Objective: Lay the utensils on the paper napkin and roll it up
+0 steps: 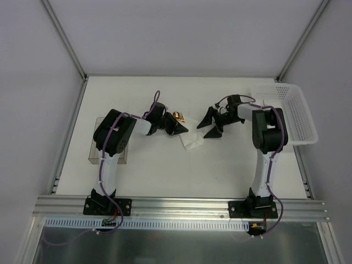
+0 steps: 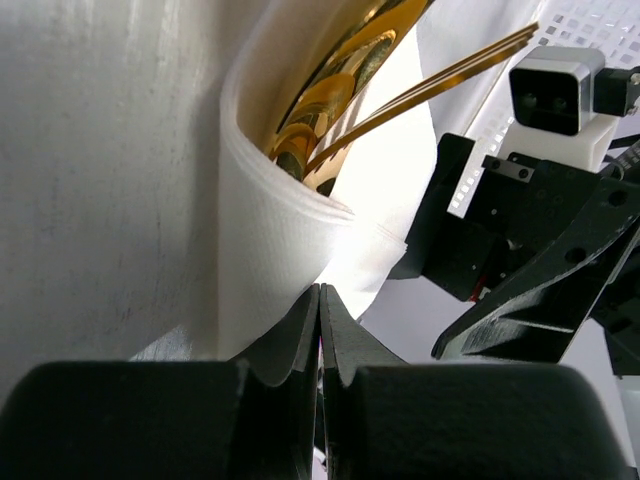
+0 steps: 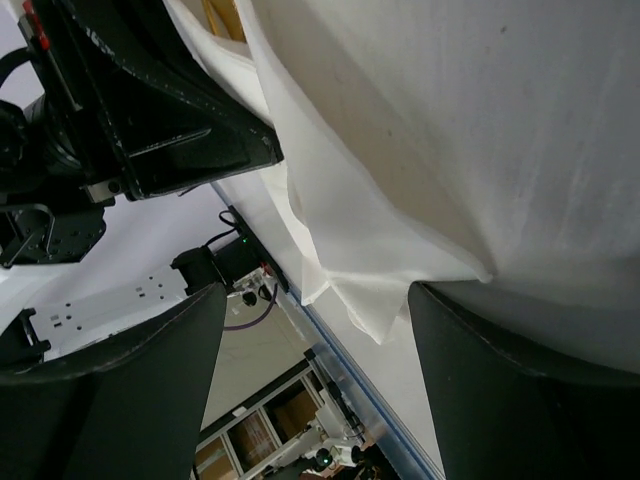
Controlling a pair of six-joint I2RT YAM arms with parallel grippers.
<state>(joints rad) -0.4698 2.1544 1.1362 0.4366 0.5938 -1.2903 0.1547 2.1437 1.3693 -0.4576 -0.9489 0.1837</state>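
Note:
The paper napkin (image 2: 270, 230) is folded into a loose curl around the gold utensils (image 2: 340, 90), whose ends stick out at the top. In the top view the napkin (image 1: 192, 143) lies mid-table with a gold tip (image 1: 177, 116) showing behind my left gripper (image 1: 175, 127). My left gripper (image 2: 320, 290) is shut, its tips pinching the napkin's lower edge. My right gripper (image 1: 212, 125) is open and empty, just right of the napkin. In the right wrist view a napkin corner (image 3: 370, 300) hangs between its spread fingers (image 3: 530, 400), untouched.
A white perforated basket (image 1: 294, 113) stands at the table's right edge, behind the right arm. A low translucent grey box (image 1: 104, 148) sits at the left, beside the left arm. An aluminium rail (image 1: 181, 206) runs along the near edge.

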